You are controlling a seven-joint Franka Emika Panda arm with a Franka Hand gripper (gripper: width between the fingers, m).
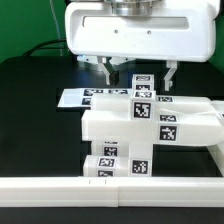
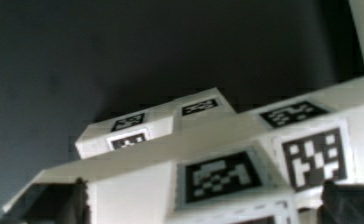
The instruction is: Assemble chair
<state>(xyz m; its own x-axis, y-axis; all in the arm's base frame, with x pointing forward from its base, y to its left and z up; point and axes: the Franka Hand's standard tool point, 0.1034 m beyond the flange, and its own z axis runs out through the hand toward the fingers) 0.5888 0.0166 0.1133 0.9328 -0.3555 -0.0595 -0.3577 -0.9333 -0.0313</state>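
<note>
I see the gripper (image 1: 139,73) spread wide over the far end of the chair (image 1: 140,125), holding nothing; descending off-centre, 1 finger could shove the stack against the rail (image 1: 110,188).

You get bright, even light in the exterior view: the white chair (image 1: 140,125) parts glare against the black worktop (image 1: 30,90), shadows faint. Your wrist view is dimmer and blurred throughout, with soft tag edges on the chair (image 2: 232,150).
</note>
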